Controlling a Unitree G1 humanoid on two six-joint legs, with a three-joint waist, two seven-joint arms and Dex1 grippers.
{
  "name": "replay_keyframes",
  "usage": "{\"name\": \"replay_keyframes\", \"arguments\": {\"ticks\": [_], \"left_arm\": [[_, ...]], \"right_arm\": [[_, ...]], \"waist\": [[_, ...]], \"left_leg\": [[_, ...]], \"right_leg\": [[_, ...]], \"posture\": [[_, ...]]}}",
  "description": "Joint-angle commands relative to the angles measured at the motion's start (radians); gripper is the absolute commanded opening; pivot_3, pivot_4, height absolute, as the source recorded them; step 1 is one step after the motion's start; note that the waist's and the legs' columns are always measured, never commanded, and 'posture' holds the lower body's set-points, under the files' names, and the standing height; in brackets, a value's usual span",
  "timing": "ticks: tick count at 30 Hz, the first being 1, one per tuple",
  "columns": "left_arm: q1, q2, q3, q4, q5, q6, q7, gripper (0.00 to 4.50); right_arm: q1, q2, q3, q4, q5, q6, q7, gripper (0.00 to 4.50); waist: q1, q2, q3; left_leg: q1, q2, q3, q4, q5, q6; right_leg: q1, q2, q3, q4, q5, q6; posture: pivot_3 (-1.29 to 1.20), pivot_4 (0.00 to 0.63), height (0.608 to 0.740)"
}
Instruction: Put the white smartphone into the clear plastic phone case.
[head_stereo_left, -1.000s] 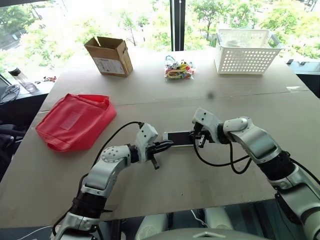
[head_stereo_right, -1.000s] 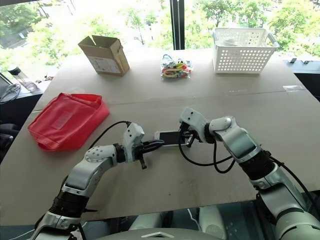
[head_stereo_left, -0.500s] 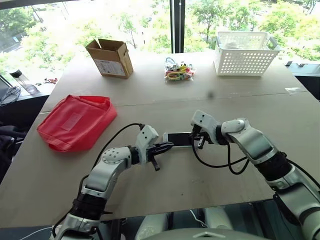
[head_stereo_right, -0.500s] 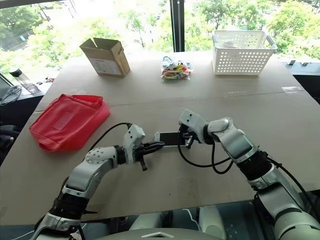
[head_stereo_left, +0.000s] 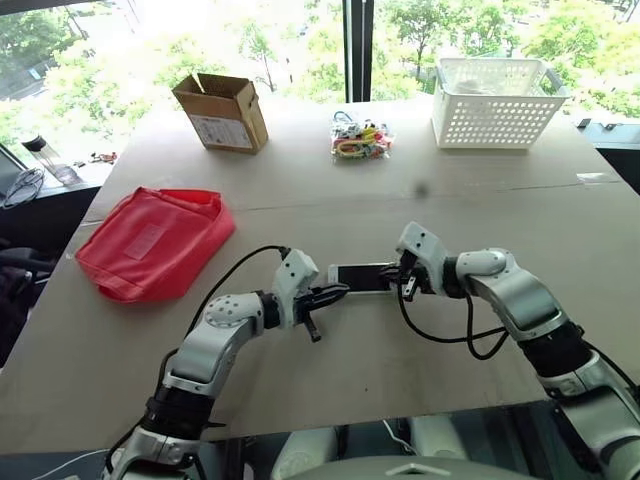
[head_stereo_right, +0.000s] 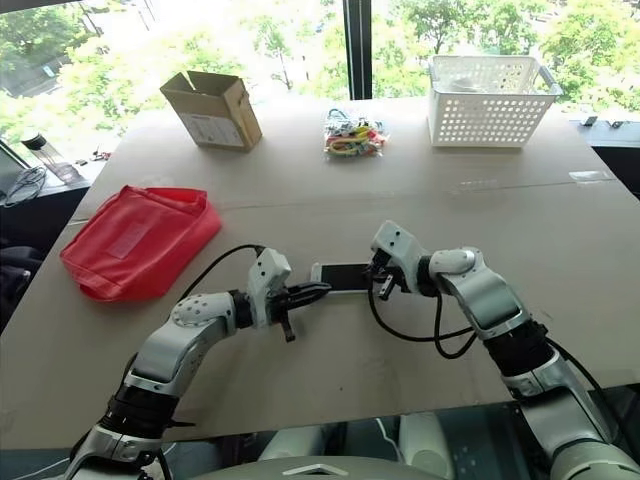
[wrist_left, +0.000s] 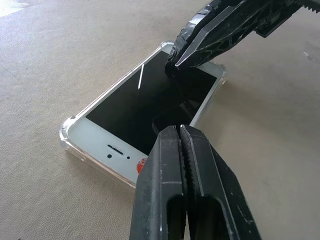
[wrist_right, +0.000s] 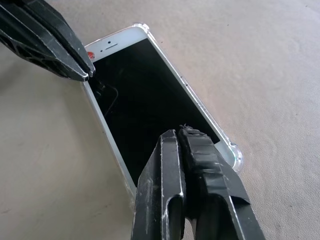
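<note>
The white smartphone (head_stereo_left: 362, 277) lies flat on the table, screen up, its dark glass (wrist_left: 150, 102) framed by a white bezel. The clear plastic phone case (wrist_left: 66, 135) wraps its edges, with bumpered corners showing, one of them (wrist_right: 236, 159) at the right-hand end. My left gripper (head_stereo_left: 337, 292) is shut, its tips over the phone's left end by the earpiece. My right gripper (head_stereo_left: 404, 279) is shut too, its tips pressing down on the phone's right end. Neither pair of fingers clasps the phone.
A red pouch (head_stereo_left: 153, 244) lies at the left. At the back stand an open cardboard box (head_stereo_left: 221, 112), a bag of coloured bits (head_stereo_left: 359, 139) and a white perforated basket (head_stereo_left: 497, 102). A seam (head_stereo_left: 520, 189) crosses the brown table.
The right forearm has swung lower and its wrist has turned, with the tips staying on the phone's right end. The left gripper and the phone have not moved.
</note>
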Motion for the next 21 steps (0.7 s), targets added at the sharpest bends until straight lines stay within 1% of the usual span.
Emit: {"name": "replay_keyframes", "arguments": {"ticks": [1, 4, 7, 8, 10, 11, 14, 15, 18, 19, 21], "left_arm": [[-0.002, -0.039, 0.083, -0.051, -0.066, -0.036, 0.032, 0.1], [-0.016, -0.074, 0.138, -0.061, -0.099, -0.05, 0.07, 0.1], [-0.043, -0.106, 0.2, -0.053, -0.127, -0.06, 0.12, 0.0], [-0.053, -0.115, 0.221, -0.051, -0.135, -0.063, 0.14, 0.0], [-0.071, -0.13, 0.256, -0.047, -0.146, -0.074, 0.17, 0.54], [-0.078, -0.137, 0.272, -0.046, -0.151, -0.075, 0.188, 0.9], [-0.083, -0.144, 0.303, -0.05, -0.157, -0.072, 0.229, 2.32], [-0.077, -0.144, 0.315, -0.064, -0.165, -0.064, 0.245, 2.89], [-0.044, -0.137, 0.34, -0.111, -0.184, -0.037, 0.276, 4.33], [-0.025, -0.132, 0.348, -0.132, -0.187, -0.028, 0.287, 4.43], [0.012, -0.123, 0.364, -0.171, -0.189, -0.013, 0.311, 4.43]], "right_arm": [[0.024, 0.018, -0.146, -0.032, 0.032, -0.097, -0.078, 0.0], [0.018, 0.038, -0.234, -0.032, 0.05, -0.145, -0.134, 0.0], [0.02, 0.042, -0.291, -0.053, 0.06, -0.178, -0.171, 0.85], [0.021, 0.042, -0.302, -0.062, 0.064, -0.185, -0.176, 1.28], [0.025, 0.04, -0.311, -0.078, 0.065, -0.198, -0.181, 2.27], [0.029, 0.038, -0.317, -0.09, 0.07, -0.2, -0.181, 2.84], [0.052, 0.027, -0.335, -0.134, 0.089, -0.197, -0.179, 4.23], [0.069, 0.018, -0.345, -0.158, 0.098, -0.191, -0.177, 4.5], [0.129, -0.008, -0.371, -0.219, 0.119, -0.182, -0.172, 4.5], [0.153, -0.016, -0.385, -0.241, 0.127, -0.178, -0.174, 4.5], [0.201, -0.028, -0.409, -0.289, 0.149, -0.165, -0.18, 4.5]], "waist": [[0.002, 0.0, 0.004], [0.002, 0.0, 0.005], [0.002, 0.0, 0.006], [0.002, 0.0, 0.006], [0.001, 0.0, 0.007], [0.0, 0.0, 0.007], [0.0, 0.0, 0.007], [0.001, 0.0, 0.007], [0.003, 0.0, 0.007], [0.004, 0.0, 0.007], [0.005, 0.0, 0.007]], "left_leg": [[-0.002, 0.0, 0.0, 0.0, 0.0, 0.0], [-0.019, 0.0, 0.0, 0.002, 0.004, -0.005], [-0.02, 0.0, 0.0, 0.001, 0.004, -0.005], [-0.02, 0.0, 0.0, 0.001, 0.004, -0.005], [-0.021, 0.0, 0.0, 0.001, 0.004, -0.004], [-0.021, 0.0, 0.0, 0.001, 0.004, -0.004], [-0.023, 0.0, 0.0, 0.001, 0.004, -0.004], [-0.024, 0.0, 0.0, 0.001, 0.004, -0.004], [-0.029, 0.0, 0.0, 0.002, 0.004, -0.004], [-0.03, 0.0, 0.0, 0.003, 0.004, -0.004], [-0.031, 0.0, 0.0, 0.003, 0.004, -0.004]], "right_leg": [[-0.003, 0.0, 0.0, 0.0, 0.0, 0.0], [-0.018, 0.0, 0.0, 0.001, 0.004, -0.007], [-0.02, -0.001, 0.0, 0.001, 0.005, -0.007], [-0.02, -0.001, 0.0, 0.0, 0.005, -0.007], [-0.02, -0.001, 0.0, -0.001, 0.005, -0.007], [-0.021, -0.001, 0.0, -0.001, 0.005, -0.007], [-0.023, -0.001, 0.001, -0.001, 0.005, -0.007], [-0.024, -0.001, 0.001, -0.001, 0.005, -0.007], [-0.027, 0.0, 0.0, 0.0, 0.005, -0.007], [-0.028, 0.0, 0.0, 0.0, 0.005, -0.007], [-0.03, -0.001, 0.001, 0.0, 0.005, -0.007]], "posture": [[0.0, 0.15, 0.74], [0.0, 0.15, 0.74], [0.0, 0.15, 0.74], [0.0, 0.15, 0.74], [0.0, 0.15, 0.74], [0.0, 0.15, 0.74], [0.0, 0.15, 0.74], [0.0, 0.15, 0.74], [0.0, 0.15, 0.74], [0.0, 0.15, 0.74], [0.0, 0.15, 0.74]]}}
